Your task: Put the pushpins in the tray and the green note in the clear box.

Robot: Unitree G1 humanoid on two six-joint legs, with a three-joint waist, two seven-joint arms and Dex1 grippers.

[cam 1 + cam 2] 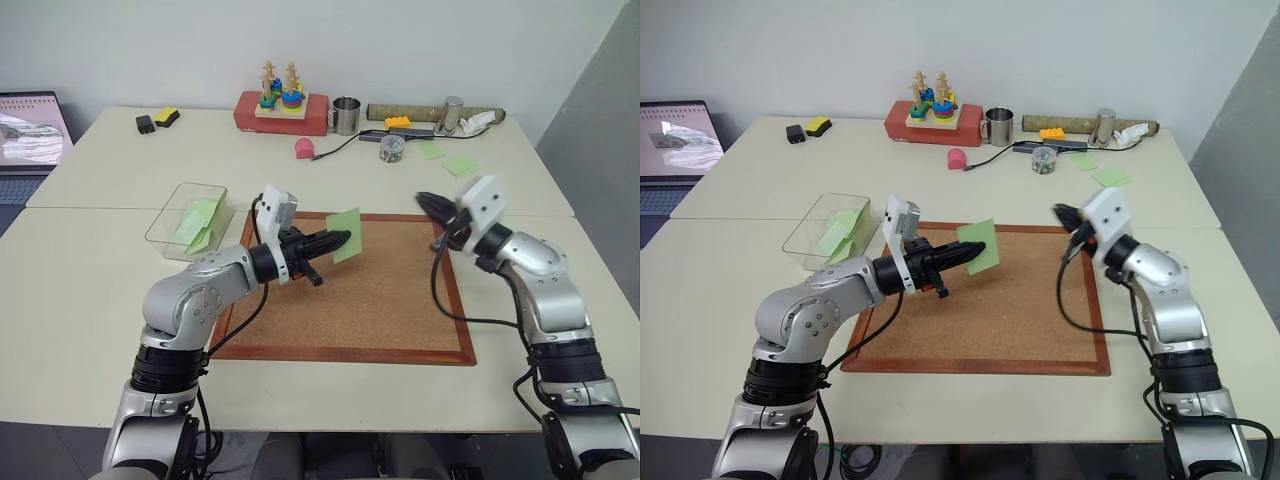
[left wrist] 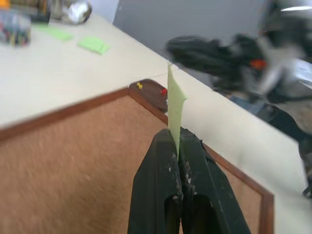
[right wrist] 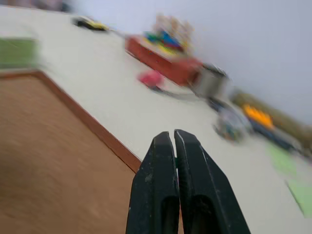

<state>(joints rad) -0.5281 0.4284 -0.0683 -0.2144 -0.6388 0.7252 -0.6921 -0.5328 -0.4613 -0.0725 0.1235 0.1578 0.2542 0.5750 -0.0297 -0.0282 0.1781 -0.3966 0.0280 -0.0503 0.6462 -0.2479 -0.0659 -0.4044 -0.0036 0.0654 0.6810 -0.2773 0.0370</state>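
Observation:
My left gripper is shut on the edge of the green note, which it holds upright above the cork board. In the left wrist view the note stands edge-on between the fingertips. Beyond it, the small dark tray sits by the board's corner with a yellow pushpin and a red pushpin in it. The clear box lies left of the board with green notes inside. My right gripper is shut and empty, hovering over the board's far right corner.
At the table's back stand a red box with stacking toys, a metal cup, a small jar of pins, a pink object and cables. Loose green notes lie at the back right. A laptop is at far left.

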